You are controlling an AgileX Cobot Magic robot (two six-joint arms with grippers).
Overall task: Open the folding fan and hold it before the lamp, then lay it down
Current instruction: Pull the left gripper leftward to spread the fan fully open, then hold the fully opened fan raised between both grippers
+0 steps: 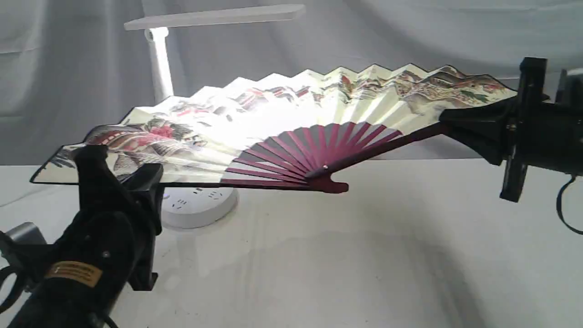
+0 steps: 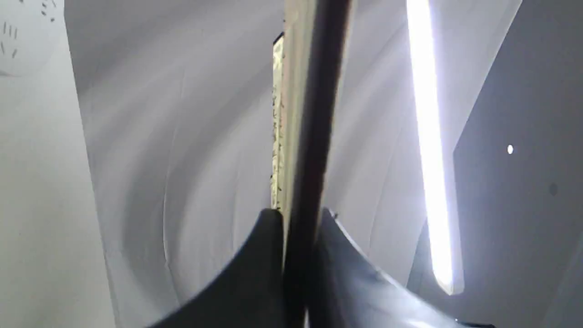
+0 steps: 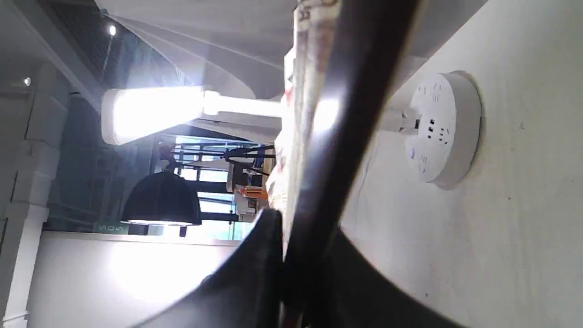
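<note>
Aloft, folding fan (image 1: 282,116) spread, lamp (image 1: 160,64) behind

Lamp (image 1: 214,16) lit, glare on fan (image 1: 273,118) (wrist views blurred).

Folding fan (image 1: 291,114) conceals the lamp (image 1: 159,64) stem's lower part beyond the left gripper (image 1: 120,173); frame edge crops arm behind right gripper (image 1: 451,123).
</note>
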